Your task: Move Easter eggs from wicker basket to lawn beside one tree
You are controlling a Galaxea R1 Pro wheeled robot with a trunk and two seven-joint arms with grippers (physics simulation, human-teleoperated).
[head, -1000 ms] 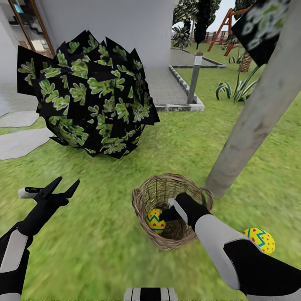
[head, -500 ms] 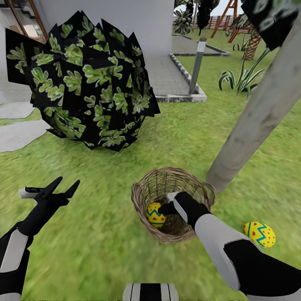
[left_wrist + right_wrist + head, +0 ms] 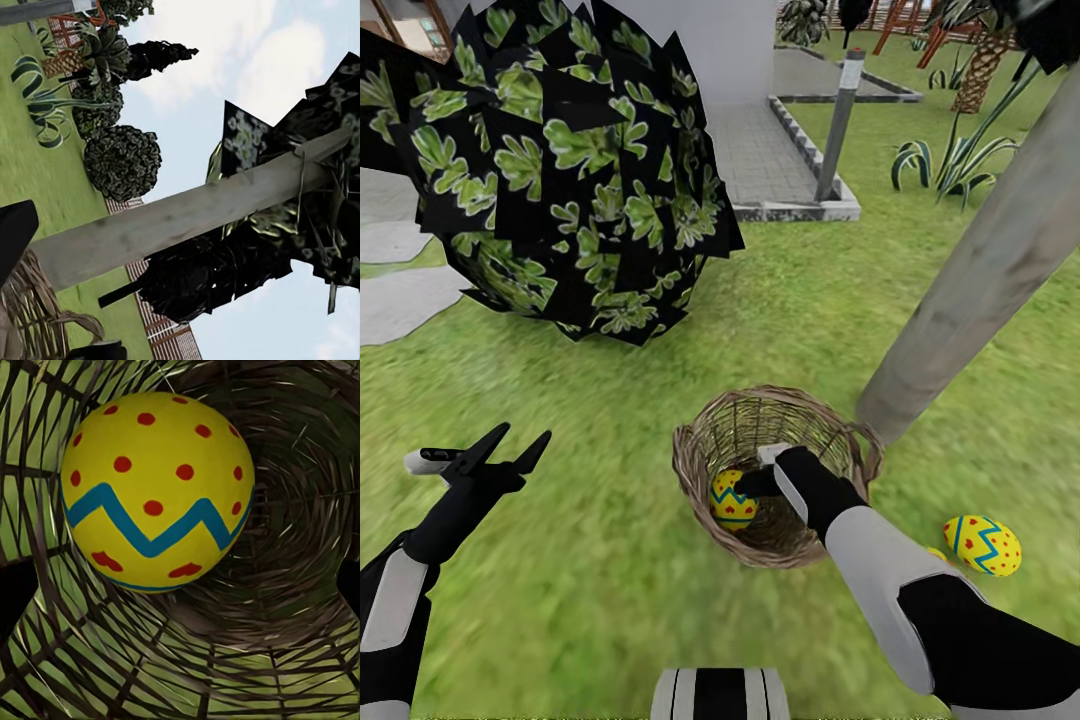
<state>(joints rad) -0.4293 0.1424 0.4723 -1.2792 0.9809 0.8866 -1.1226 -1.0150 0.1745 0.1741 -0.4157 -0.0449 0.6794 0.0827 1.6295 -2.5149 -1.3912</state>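
1. So the egg in the basket [image 3: 732, 500] is the thing to grab. It's yellow with a blue zigzag and red marks, and it sits low against the inner wall of the wicker basket [image 3: 705, 440], on the side toward the robot's left. In the right wrist view the same egg [image 3: 157, 491] sits right in front of the camera, a bit off centre, with the weave curving behind it.

2. Long axis looks roughly upright, leaning a little against the wall, so I'd guess the fingers need to close across its middle.

3. The right gripper [image 3: 760, 485] is down inside the basket, just beside the egg, maybe touching it. Can't tell if it's clenched or apart; the wrist hides the fingers from the head camera.

4. The right arm is clearly the nearer one. The left gripper [image 3: 500, 450] hovers well apart over the lawn [image 3: 590, 600], fingers spread, holding nothing.

5. Another egg [image 3: 982, 545] already lies on the grass near the tree [image 3: 970, 290], whose trunk base is just beside the basket. A yellow sliver peeks out by the right arm next to it; could be the third, not sure.
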